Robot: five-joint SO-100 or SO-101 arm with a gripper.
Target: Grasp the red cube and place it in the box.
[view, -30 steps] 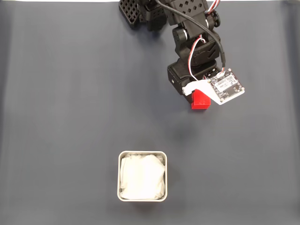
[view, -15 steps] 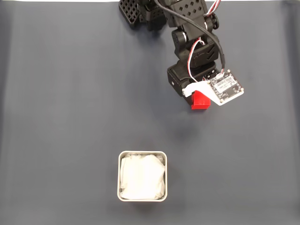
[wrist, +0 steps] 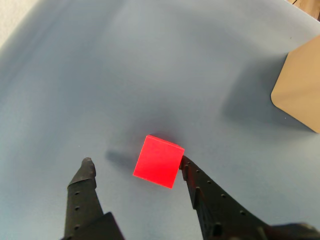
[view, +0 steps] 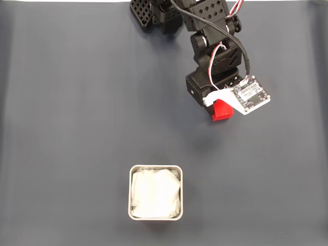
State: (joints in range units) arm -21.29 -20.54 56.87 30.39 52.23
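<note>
Jaws of the black two-finger gripper point(wrist: 135, 162) are being held apart around the small smooth bright red cube point(wrist: 159, 161), the right-hand jaw touching it, toward the dark grey table's point(view: 77, 102) far edge; the square pale metal tin box point(view: 155, 192) with wrinkly white lining is being left by the near edge.

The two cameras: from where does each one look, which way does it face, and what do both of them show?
Fixed view: above the table, facing straight down on the grey mat, the box and the arm's black body with a white camera board.
Wrist view: rides on the arm, looking forward and down past two black fingers at the mat; the gripper is open.
Shared: the red cube, beside one finger.
</note>
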